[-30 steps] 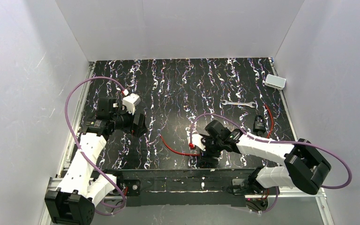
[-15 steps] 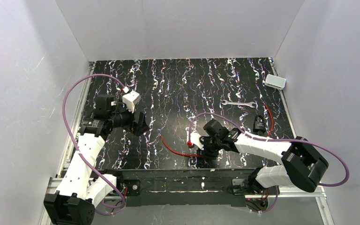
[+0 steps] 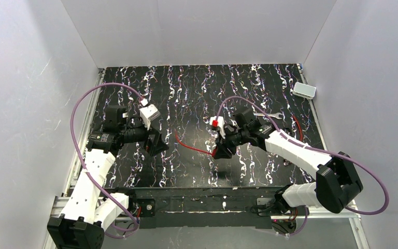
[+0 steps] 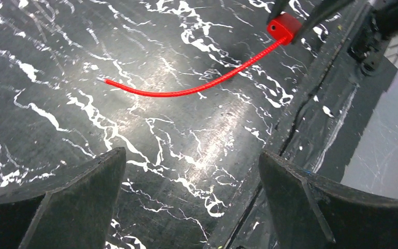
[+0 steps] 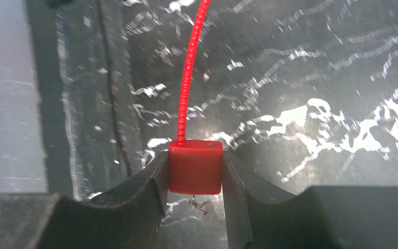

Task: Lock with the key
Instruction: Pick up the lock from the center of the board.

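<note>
My right gripper (image 5: pixel 195 179) is shut on a red cable lock (image 5: pixel 195 166) and holds its square body between the fingers above the black marbled table. The lock's red cable (image 5: pixel 187 78) trails off ahead. A small metal key (image 5: pixel 199 206) hangs from the underside of the body. In the top view the right gripper (image 3: pixel 221 149) is near the table's middle, and the cable (image 3: pixel 193 146) runs left toward my left gripper (image 3: pixel 156 143). The left gripper (image 4: pixel 192 202) is open and empty. It sees the lock (image 4: pixel 282 27) and cable (image 4: pixel 186 92) ahead.
A black object and a separate red cable lie at the right. A silver wrench (image 3: pixel 272 114) shows partly behind my right arm. A white box (image 3: pixel 304 90) sits at the back right corner. The table's front rail (image 3: pixel 202 199) is near.
My right gripper has lifted the red lock from near the front edge and carried it back toward the table's middle, the cable following. My left gripper has shifted slightly right and nearer.
</note>
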`<action>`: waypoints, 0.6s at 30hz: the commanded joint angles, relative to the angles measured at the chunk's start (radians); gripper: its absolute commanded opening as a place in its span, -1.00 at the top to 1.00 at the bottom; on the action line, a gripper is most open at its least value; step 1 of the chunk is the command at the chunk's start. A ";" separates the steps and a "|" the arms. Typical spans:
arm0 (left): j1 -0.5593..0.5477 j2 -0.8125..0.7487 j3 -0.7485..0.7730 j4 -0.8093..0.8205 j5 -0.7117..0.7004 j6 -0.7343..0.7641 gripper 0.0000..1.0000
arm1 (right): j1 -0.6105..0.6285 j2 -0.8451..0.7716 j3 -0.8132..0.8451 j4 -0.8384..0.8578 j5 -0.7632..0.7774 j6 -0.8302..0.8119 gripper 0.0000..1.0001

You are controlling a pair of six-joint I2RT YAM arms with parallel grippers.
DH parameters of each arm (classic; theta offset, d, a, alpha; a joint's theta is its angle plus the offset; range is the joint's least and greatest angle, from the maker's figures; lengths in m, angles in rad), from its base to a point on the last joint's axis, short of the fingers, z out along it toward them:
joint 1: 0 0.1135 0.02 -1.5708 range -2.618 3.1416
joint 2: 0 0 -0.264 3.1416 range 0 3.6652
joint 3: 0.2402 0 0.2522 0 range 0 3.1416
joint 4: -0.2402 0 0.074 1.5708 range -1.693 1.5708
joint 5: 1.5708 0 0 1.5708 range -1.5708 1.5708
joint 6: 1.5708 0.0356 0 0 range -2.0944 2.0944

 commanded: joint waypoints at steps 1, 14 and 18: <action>-0.034 0.007 0.060 -0.053 0.118 0.121 -0.99 | 0.001 0.017 0.109 -0.041 -0.257 0.107 0.53; -0.185 0.101 0.079 -0.066 0.145 0.246 -0.99 | 0.029 0.011 0.147 -0.070 -0.420 0.182 0.62; -0.213 0.097 0.047 -0.070 0.185 0.256 -0.99 | 0.031 0.023 0.156 -0.085 -0.449 0.179 0.64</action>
